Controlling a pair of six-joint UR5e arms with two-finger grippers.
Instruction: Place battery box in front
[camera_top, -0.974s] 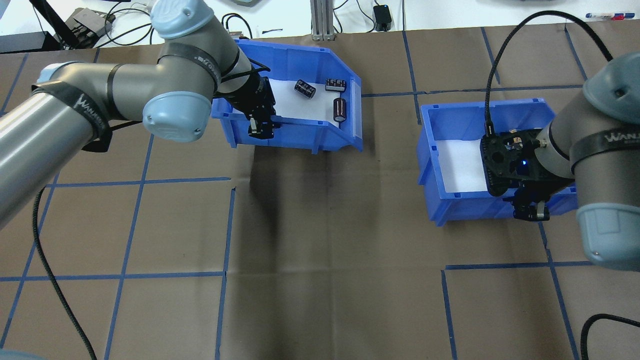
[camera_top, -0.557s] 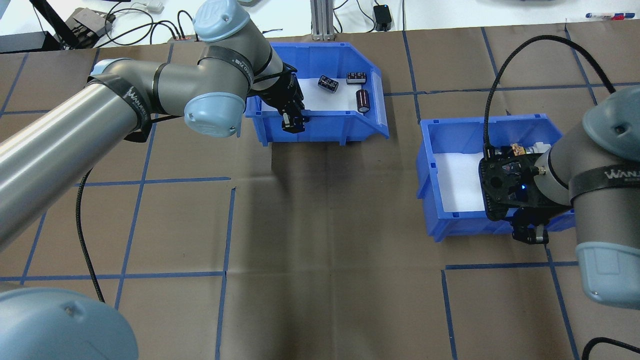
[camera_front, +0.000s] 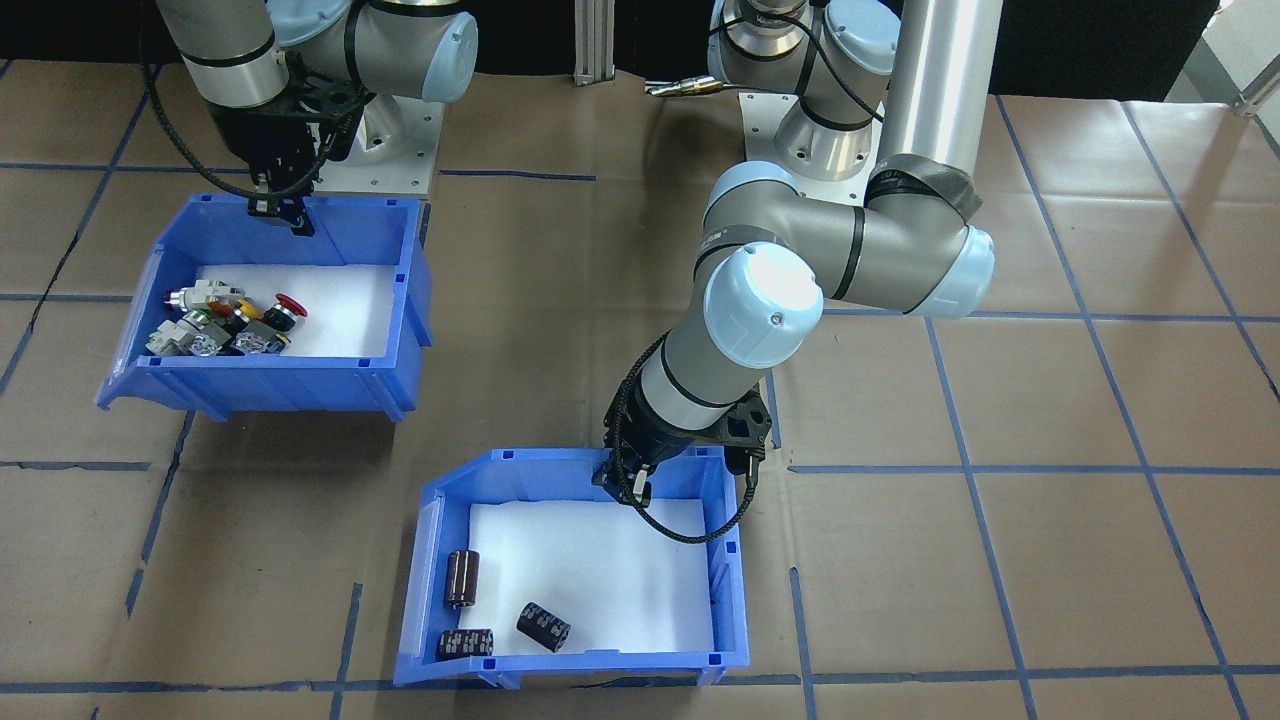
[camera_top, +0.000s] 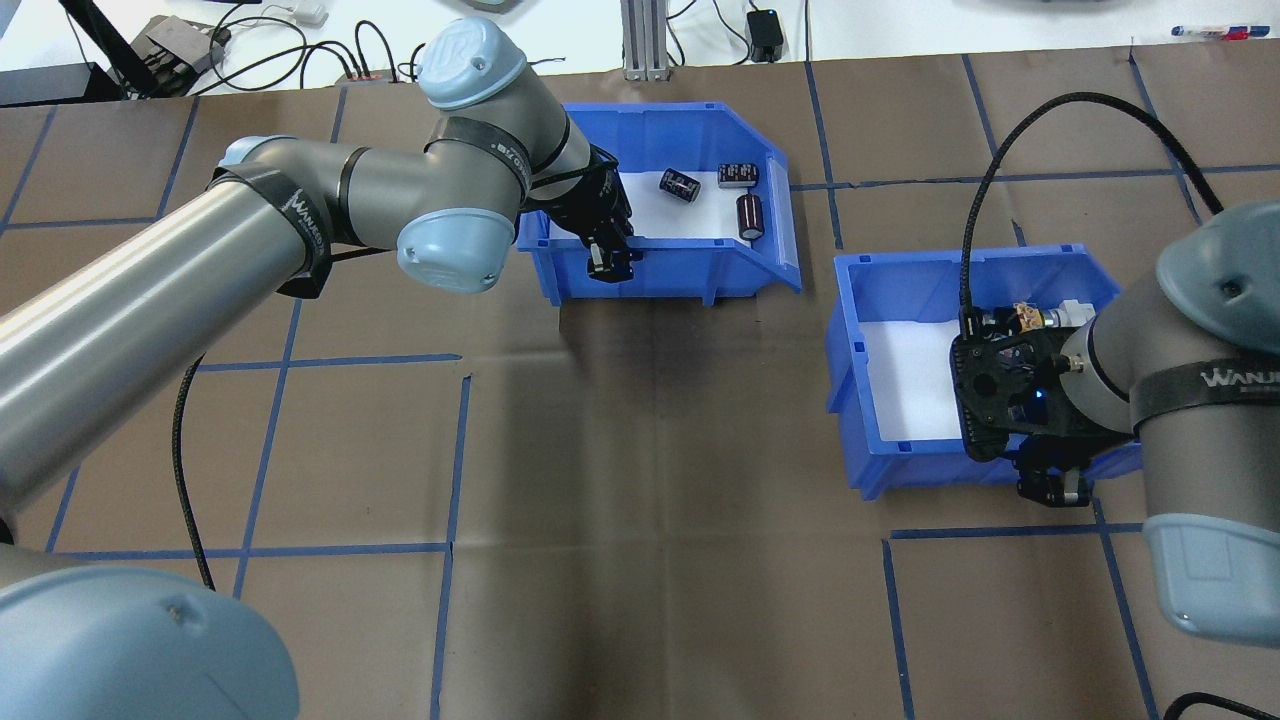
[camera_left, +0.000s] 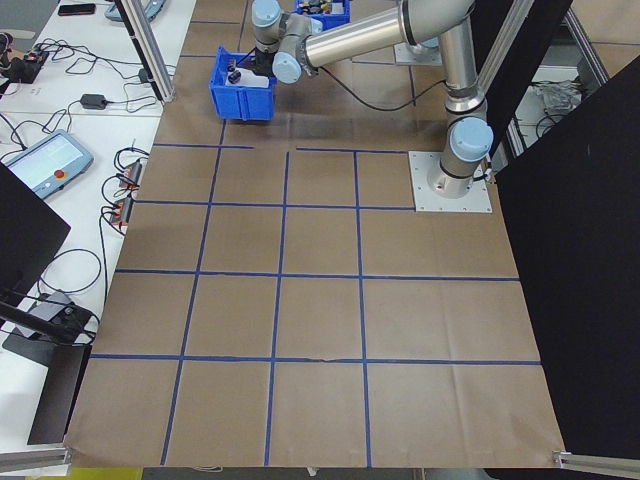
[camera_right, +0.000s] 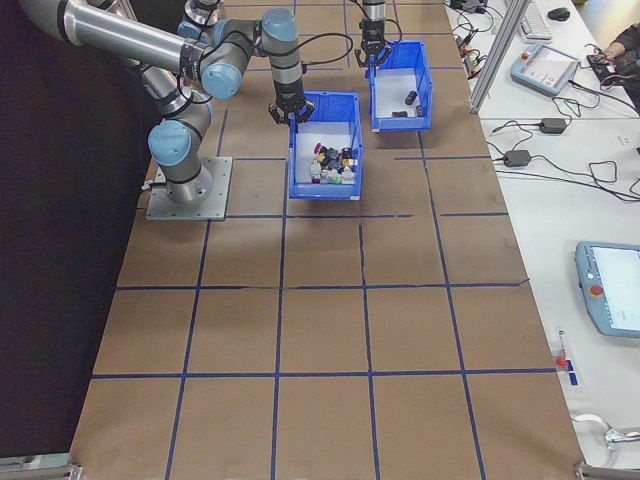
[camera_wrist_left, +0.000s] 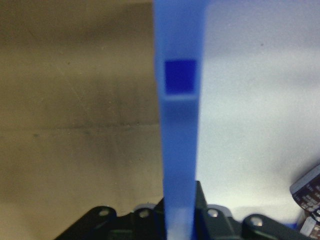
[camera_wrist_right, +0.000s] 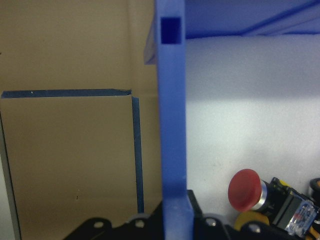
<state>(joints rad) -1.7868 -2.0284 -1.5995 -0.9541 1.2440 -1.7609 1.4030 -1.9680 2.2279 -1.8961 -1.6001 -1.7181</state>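
The battery box (camera_top: 690, 215) is near the surface's far edge, its near wall pinched between the left gripper (camera_top: 610, 262) fingers, while the right gripper (camera_top: 1050, 488) likewise clamps the switch bin (camera_top: 900, 300) wall, nearer the robot.

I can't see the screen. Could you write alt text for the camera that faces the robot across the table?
Two robot arms each grip the back wall of a blue bin over a brown table. The left gripper holds the battery box, nearest the camera; the right gripper holds the switch bin, farther back.
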